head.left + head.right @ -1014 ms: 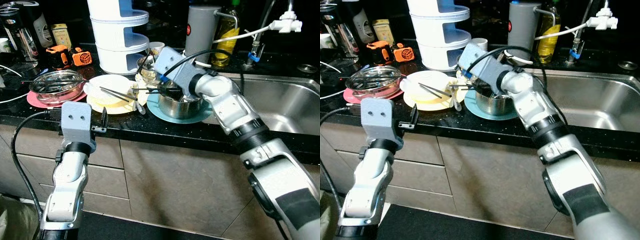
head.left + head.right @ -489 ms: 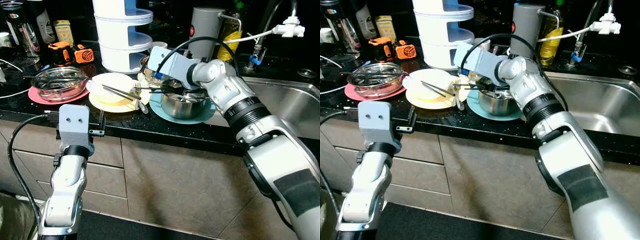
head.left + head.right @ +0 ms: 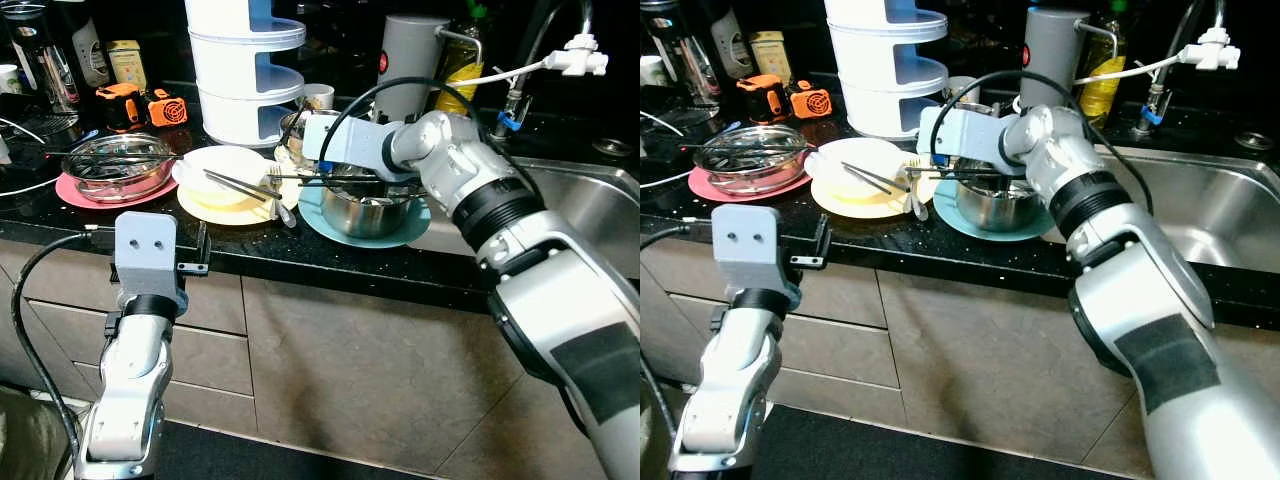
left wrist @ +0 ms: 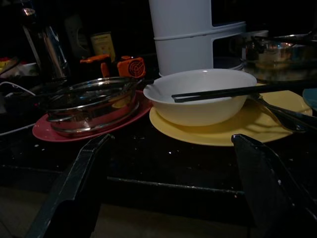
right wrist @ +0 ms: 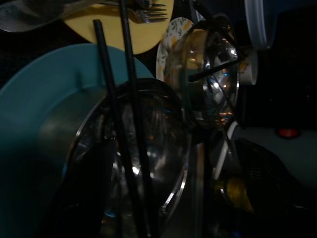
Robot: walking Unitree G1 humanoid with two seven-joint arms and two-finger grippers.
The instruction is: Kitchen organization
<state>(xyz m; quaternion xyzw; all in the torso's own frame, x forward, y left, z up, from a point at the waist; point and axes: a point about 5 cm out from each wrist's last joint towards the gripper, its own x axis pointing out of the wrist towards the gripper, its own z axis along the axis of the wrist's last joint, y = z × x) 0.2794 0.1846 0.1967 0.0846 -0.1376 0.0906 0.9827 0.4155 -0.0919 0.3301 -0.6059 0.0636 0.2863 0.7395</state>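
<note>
The right pincer (image 3: 322, 178) reaches over the steel pot (image 3: 365, 208), which sits on a teal plate (image 3: 410, 222) near the front edge of the black worktop (image 3: 330, 256), just beside the sink (image 3: 590, 215). A pair of black chopsticks (image 3: 300, 180) runs level from that pincer out toward the yellow plate (image 3: 225, 208); whether its fingers are clamped on the sticks cannot be told, since the wrist view is dark and shows just two thin black rods (image 5: 126, 124) crossing the pot's rim. On the yellow plate stands a white bowl (image 3: 225, 168) with a second pair of chopsticks (image 3: 238, 186) laid across it, and a fork (image 3: 280, 200) lies on the plate's side nearer the pot. Further along the worktop, away from the sink, a glass bowl (image 3: 120, 168) rests on a pink plate (image 3: 75, 192). Behind the plates a white tiered rack (image 3: 245, 70) stands toward the back edge, with orange tools (image 3: 140, 108) beside it, and a grey canister (image 3: 410, 60) and an oil bottle (image 3: 462, 65) stand behind the pot. The left pincer (image 3: 200, 250) is held up at the front edge of the worktop, in front of the pink plate, its fingers (image 4: 74, 188) spread wide apart and holding nothing.
</note>
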